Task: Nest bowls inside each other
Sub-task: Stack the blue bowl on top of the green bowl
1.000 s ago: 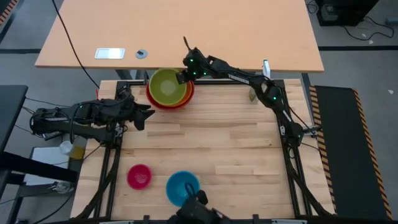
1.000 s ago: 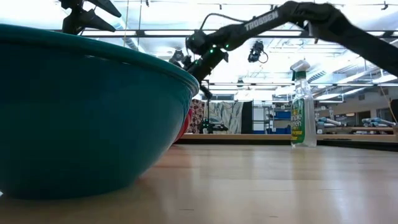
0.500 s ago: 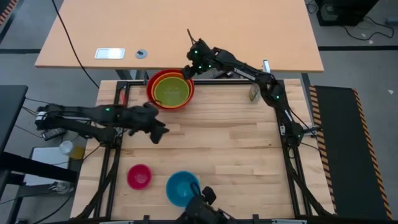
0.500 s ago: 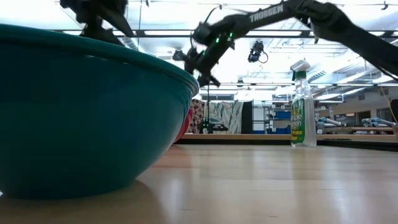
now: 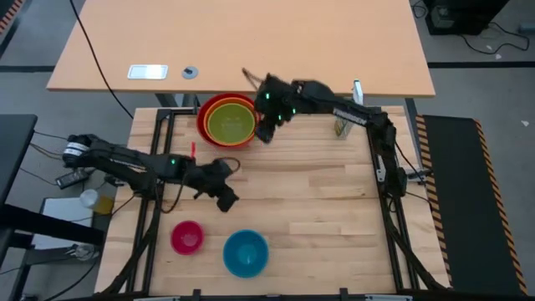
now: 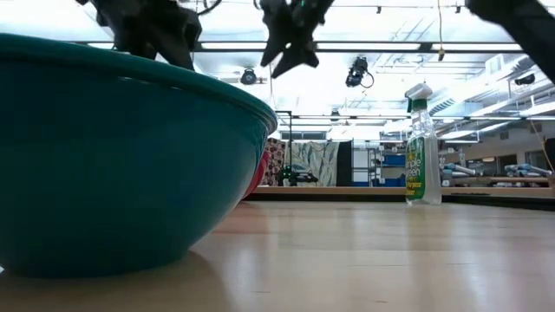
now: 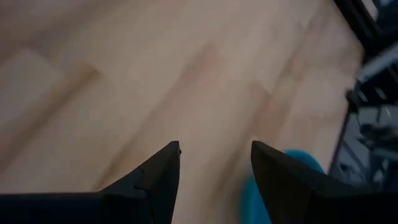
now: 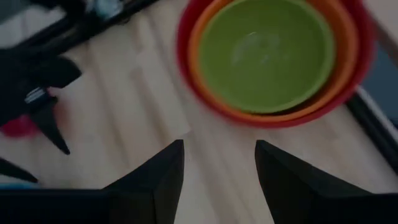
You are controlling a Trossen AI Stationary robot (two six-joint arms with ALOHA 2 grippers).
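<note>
A red bowl point(image 5: 203, 125) stands at the table's far edge with an orange bowl point(image 5: 251, 114) in it and a green bowl point(image 5: 227, 122) in that; the right wrist view looks down into the green bowl point(image 8: 264, 53). The pink bowl point(image 5: 187, 237) and the blue bowl point(image 5: 246, 253) rest apart on their bases near the front edge. The blue bowl point(image 6: 113, 156) fills the left of the low view. My right gripper point(image 5: 266, 130) hangs open, just right of the stack. My left gripper point(image 5: 226, 196) is open over bare wood, above and short of the blue bowl point(image 7: 280, 180).
A green spray bottle point(image 5: 341, 127) stands at the far right edge, upright point(image 6: 422, 147). The table's middle and right side are bare wood. A second table beyond the far edge carries a white card point(image 5: 148, 72) and a small round thing point(image 5: 191, 73).
My right gripper has come off the green bowl's rim, risen and drawn back toward the near edge; the green bowl has settled level into the orange one. My left gripper has swung from the left edge toward the table's middle and near side, sinking and tipping down toward the blue bowl.
</note>
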